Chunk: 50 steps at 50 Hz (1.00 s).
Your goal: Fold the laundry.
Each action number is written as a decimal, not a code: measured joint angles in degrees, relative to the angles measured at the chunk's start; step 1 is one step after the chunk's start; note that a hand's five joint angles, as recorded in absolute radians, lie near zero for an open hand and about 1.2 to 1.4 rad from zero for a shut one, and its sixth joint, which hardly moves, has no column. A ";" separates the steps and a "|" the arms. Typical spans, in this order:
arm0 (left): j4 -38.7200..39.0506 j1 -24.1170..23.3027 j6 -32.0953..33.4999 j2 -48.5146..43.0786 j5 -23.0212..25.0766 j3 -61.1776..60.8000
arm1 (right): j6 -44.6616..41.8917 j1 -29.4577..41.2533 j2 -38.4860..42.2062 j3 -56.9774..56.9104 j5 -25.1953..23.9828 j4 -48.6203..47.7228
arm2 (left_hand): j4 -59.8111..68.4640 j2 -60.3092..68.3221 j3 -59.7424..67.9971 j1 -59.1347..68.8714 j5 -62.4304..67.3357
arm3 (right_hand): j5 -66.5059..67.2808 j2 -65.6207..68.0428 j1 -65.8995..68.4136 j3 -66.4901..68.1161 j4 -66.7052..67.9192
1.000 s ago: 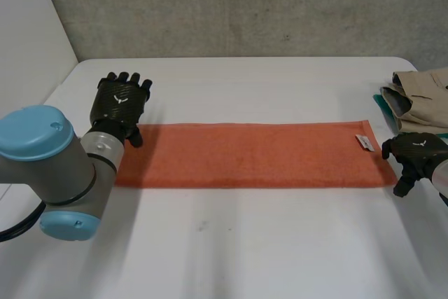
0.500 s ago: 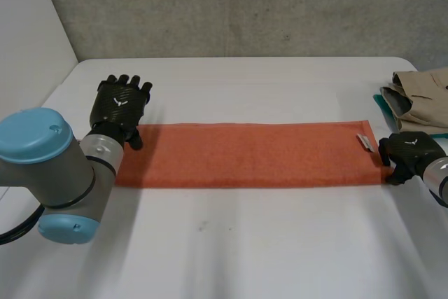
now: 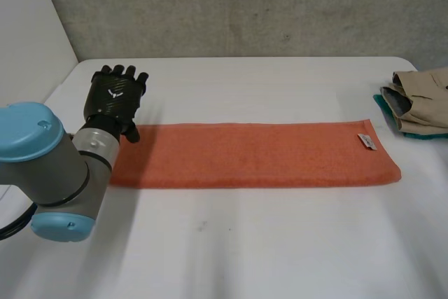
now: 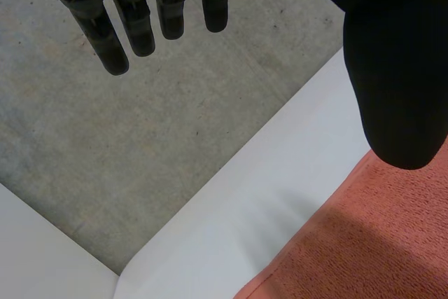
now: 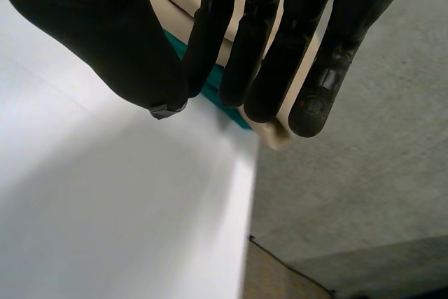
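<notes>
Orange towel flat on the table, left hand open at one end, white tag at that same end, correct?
No. The head view shows the white tag at the opposite end of the orange towel, nearest the folded clothes. The towel does lie flat on the table, with the left hand open at its other end.

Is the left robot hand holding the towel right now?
No, the left robot hand has straight fingers holding nothing; the towel lies flat near its thumb.

No text is legible (white tag [image 3: 365, 142] included).
</notes>
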 measured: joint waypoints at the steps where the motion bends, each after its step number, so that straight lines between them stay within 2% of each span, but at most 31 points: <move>1: -0.02 0.01 0.00 0.16 0.01 -0.09 | -1.21 -1.31 -0.32 -0.32 -0.73 0.48 | 0.00 0.00 0.00 0.00 0.00 | 0.00 0.00 0.00 0.00 0.00; 5: -0.03 0.05 -0.01 0.55 0.02 -0.21 | -2.29 -2.11 -1.56 -1.06 -2.06 1.89 | 0.00 0.00 0.00 0.00 0.00 | -0.35 -0.33 0.00 -0.41 -0.50; 6: -0.03 0.09 -0.04 0.77 0.02 -0.24 | -1.96 -1.49 -2.38 -1.36 -2.79 2.82 | 0.00 0.00 0.00 0.00 0.00 | -9.25 -11.06 -7.70 -11.21 -10.41; 7: -0.03 0.10 -0.05 0.86 0.02 -0.25 | -1.80 -1.26 -2.58 -1.41 -2.99 3.03 | 0.00 0.00 0.00 0.00 0.00 | -9.25 -11.06 -7.70 -11.21 -10.41; 8: -0.04 0.13 -0.13 1.07 0.02 -0.28 | -0.85 0.11 -3.33 -1.57 -4.00 3.82 | 0.00 0.00 0.00 0.00 0.00 | -29.70 -30.88 -24.15 -30.79 -31.10; 12: -0.04 0.08 -0.61 1.52 0.02 -0.40 | 1.89 4.39 -4.24 -1.13 -7.57 4.96 | 0.00 0.00 0.00 0.00 0.00 | -36.54 -37.11 -27.72 -37.15 -37.49; 13: -0.07 0.03 -1.04 1.73 0.02 -0.47 | 3.28 7.02 -4.46 -0.55 -10.02 5.32 | 0.00 0.00 0.00 0.00 0.00 | -37.58 -37.60 -27.87 -37.84 -38.40; 15: -0.07 0.03 -1.04 1.73 0.02 -0.47 | 3.28 7.02 -4.46 -0.55 -10.02 5.32 | 0.00 0.00 0.00 0.00 0.00 | -37.58 -37.60 -27.87 -37.84 -38.40; 16: -0.15 -0.06 -1.66 1.90 0.02 -0.54 | 4.77 10.69 -4.31 0.73 -13.61 5.49 | 0.00 0.00 0.00 0.00 0.00 | -37.58 -37.60 -27.87 -37.84 -38.40; 18: -0.22 -0.09 -1.99 1.93 0.02 -0.55 | 5.16 12.28 -3.82 1.42 -15.04 5.39 | 0.00 0.00 0.00 0.00 0.00 | -37.53 -37.55 -27.87 -37.80 -38.36; 22: -0.33 -0.08 -2.28 1.90 0.02 -0.58 | 5.17 14.42 -1.64 2.16 -16.33 4.97 | 0.00 0.00 0.00 0.00 0.00 | -36.87 -37.40 -27.72 -37.66 -38.23; 26: -0.38 -0.07 -2.35 1.80 0.02 -0.62 | 4.15 15.74 1.77 1.87 -15.69 4.28 | 0.00 0.00 0.00 0.00 0.00 | -34.70 -34.57 -26.28 -34.77 -35.42; 35: -0.39 -0.10 -2.29 1.37 0.20 -1.03 | 0.70 16.80 8.37 -0.30 -10.66 1.55 | 0.00 0.00 0.00 0.00 0.00 | -28.73 -27.81 -20.12 -27.76 -28.27; 50: -0.32 -0.06 -2.28 1.10 0.37 -1.26 | 0.61 17.45 10.33 -1.86 -9.58 -1.28 | 0.00 0.00 0.00 0.00 0.00 | -20.27 -18.80 -12.71 -18.89 -19.32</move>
